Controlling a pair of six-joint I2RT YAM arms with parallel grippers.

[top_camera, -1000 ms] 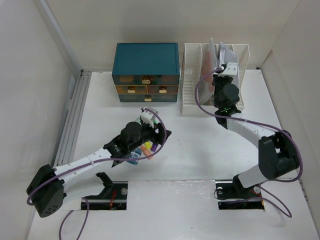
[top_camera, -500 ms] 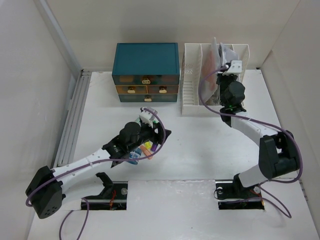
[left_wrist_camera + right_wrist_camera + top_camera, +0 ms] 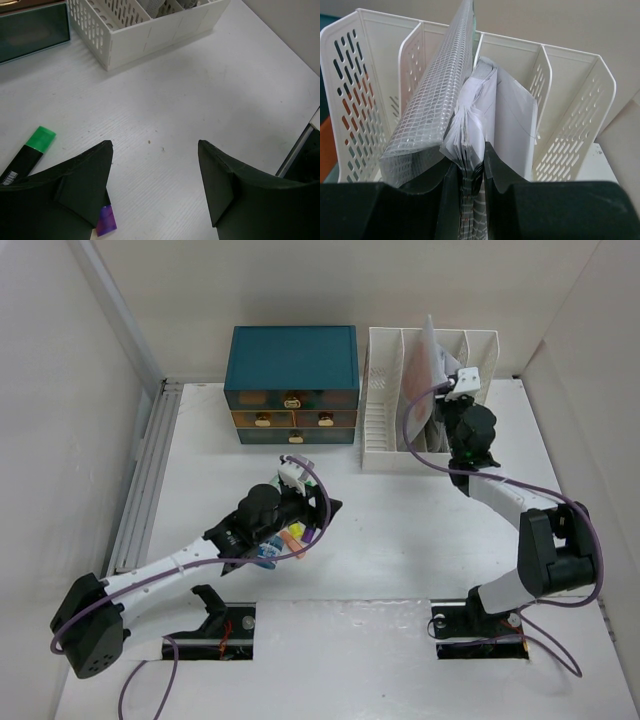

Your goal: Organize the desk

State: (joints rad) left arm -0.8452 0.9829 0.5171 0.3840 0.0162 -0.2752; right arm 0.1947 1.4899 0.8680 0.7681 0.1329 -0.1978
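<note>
- The right gripper (image 3: pixel 471 167) is closed on a paper bundle (image 3: pixel 475 110). Its two matte black fingers pinch the lower edge of the crumpled white sheets.
- The bundle stands upright inside the file rack (image 3: pixel 570 110). In the right wrist view it sits in the slot next to the right-most one. Its loose pages are wrinkled at the top and a flatter sheet lies against its right side.
- A mesh pouch (image 3: pixel 437 95) leans just left of the bundle and touches it. The pouch is translucent plastic with a woven grid pattern, long and flat, and its top tilts to the right.
- The file rack is rigid white plastic with curved dividers and rows of oval slots punched through the walls. From above it stands at the back of the table (image 3: pixel 400 540), just beside a drawer chest (image 3: pixel 292 365).
- The drawer chest is a boxy teal unit with amber-tinted drawer fronts and small pale handles.
- The left gripper (image 3: pixel 155 145) hangs over bare tabletop with its wedge-shaped black fingers spread wide and nothing between them.
- A green-capped marker (image 3: pixel 31 149) lies flat on the table near the left finger, its barrel black. A small purple piece (image 3: pixel 106 220) shows under that finger.
- The table surface is white with a faint wood-like grain.
</note>
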